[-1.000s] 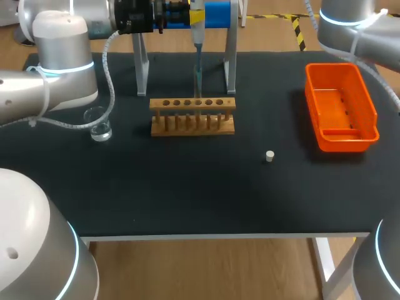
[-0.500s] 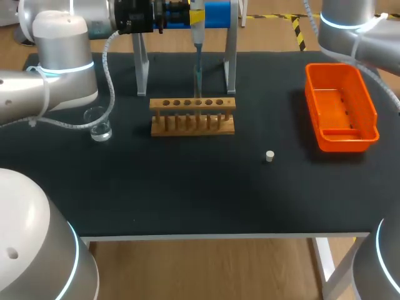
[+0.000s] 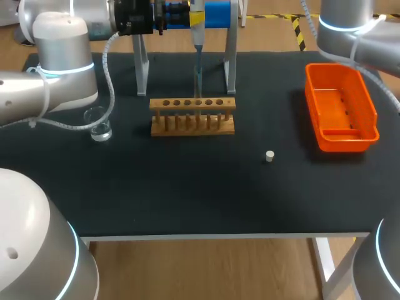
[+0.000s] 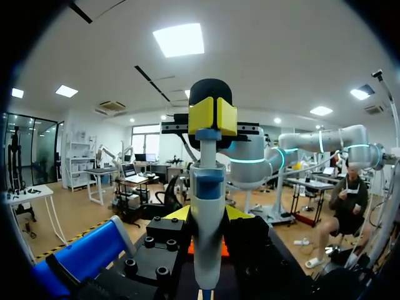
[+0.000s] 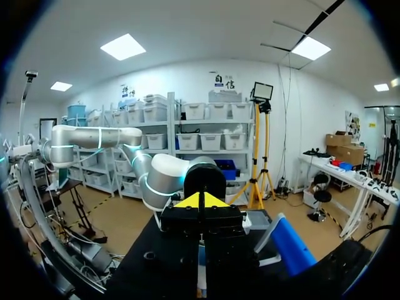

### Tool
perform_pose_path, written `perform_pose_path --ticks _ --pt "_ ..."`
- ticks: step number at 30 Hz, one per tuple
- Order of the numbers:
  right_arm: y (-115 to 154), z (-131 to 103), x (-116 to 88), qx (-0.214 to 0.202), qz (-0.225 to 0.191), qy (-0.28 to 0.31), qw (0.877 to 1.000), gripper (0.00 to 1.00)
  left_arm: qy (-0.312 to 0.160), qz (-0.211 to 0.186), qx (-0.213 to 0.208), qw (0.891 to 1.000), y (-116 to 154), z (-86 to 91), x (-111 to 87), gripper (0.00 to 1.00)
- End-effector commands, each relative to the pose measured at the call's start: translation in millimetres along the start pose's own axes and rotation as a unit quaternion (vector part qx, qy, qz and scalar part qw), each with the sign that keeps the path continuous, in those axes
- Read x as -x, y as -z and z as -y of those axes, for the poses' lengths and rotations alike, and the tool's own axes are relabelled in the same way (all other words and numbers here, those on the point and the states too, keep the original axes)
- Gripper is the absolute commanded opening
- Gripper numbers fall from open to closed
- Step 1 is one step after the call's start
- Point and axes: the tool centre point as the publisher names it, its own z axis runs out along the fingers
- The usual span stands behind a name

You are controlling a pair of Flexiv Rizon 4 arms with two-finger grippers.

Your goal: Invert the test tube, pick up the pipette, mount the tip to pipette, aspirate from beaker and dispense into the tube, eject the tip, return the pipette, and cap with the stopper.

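The pipette sits at the left claw; the claw grips it. It is probably light, hard and slippery, so hold its fat body. The right claw is closed and empty.

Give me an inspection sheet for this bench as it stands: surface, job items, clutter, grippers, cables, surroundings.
Surface: black table, matte top.
Job's things: pipette hangs tip-down between the stand legs, over the wooden rack mid-table. Glass beaker sits left of the rack. White stopper lies loose in front of the rack, to its right. Orange bin is at the right. Test tube not made out.
Clutter: nothing seen.
Grippers: left gripper holds the pipette. Right gripper is outside the head view, yellow tips together.
Cables: grey cable loops from the left arm down beside the beaker.
Surroundings: lab with shelves of white bins, desks and a seated person.
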Motion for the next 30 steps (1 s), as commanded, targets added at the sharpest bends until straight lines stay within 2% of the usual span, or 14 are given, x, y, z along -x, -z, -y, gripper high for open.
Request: perform_pose_path --ticks 1,25,27,30 --pt "0.7 7.1 -0.9 0.0 0.0 -0.002 1.0 0.0 -0.001 -0.002 -0.001 1.0 -0.2 2.8 1.3 0.0" --pt "1.4 26.5 -2.9 -0.005 0.001 -0.024 1.0 0.0 -0.001 -0.002 -0.001 1.0 -0.2 2.8 1.3 0.0" --pt "2.4 24.9 -2.5 -0.001 0.004 -0.021 1.0 0.0 -0.001 -0.002 -0.001 1.0 -0.2 2.8 1.3 0.0" --pt "10.1 9.2 -1.9 0.011 0.01 -0.008 1.0 0.0 -0.001 -0.002 -0.001 1.0 -0.2 2.8 1.3 0.0"
